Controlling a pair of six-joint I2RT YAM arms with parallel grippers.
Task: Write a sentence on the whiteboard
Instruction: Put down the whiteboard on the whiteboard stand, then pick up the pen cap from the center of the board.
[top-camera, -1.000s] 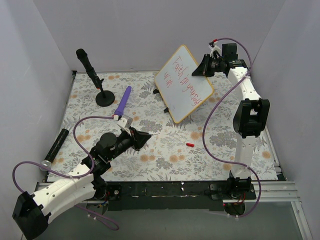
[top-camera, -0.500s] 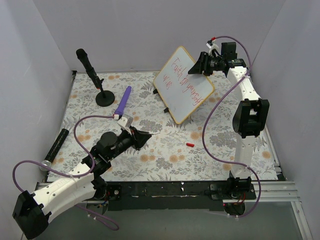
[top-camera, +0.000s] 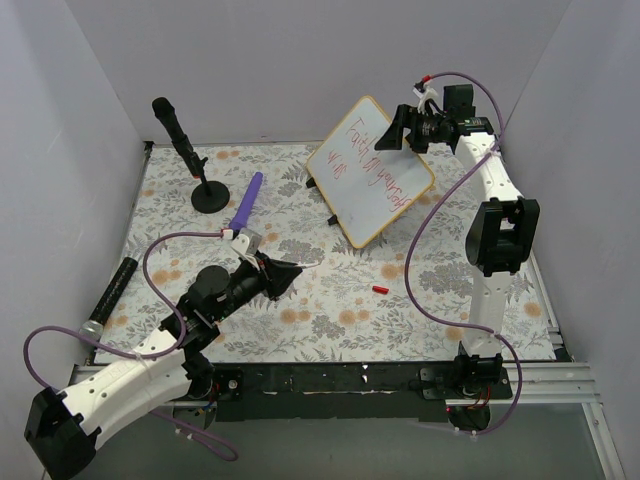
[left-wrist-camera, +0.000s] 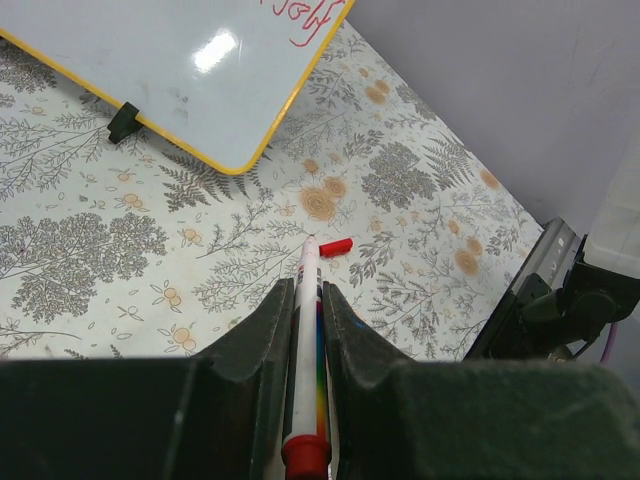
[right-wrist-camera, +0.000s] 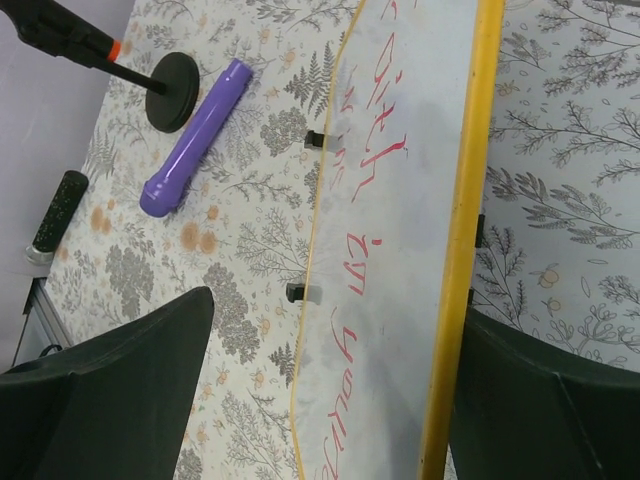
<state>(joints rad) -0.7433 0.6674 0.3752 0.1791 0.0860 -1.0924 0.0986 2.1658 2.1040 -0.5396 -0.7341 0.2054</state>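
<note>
The right pincer (top-camera: 404, 127), spread wide, straddles the upper edge of the whiteboard (top-camera: 372, 175); the left pincer (left-wrist-camera: 307, 292), well apart, pinches a marker (left-wrist-camera: 303, 350).

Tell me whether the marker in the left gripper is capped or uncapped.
Uncapped. The marker, pinched in the left gripper, ends in a bare tip, and a small red cap lies loose on the mat just beyond it.

We are seeing soft, even light coming from above, with only faint shadows falling on the table (top-camera: 330, 300). A small glare patch is shining on the whiteboard (left-wrist-camera: 170, 80), and the wrist views' near foreground is blurring.
</note>
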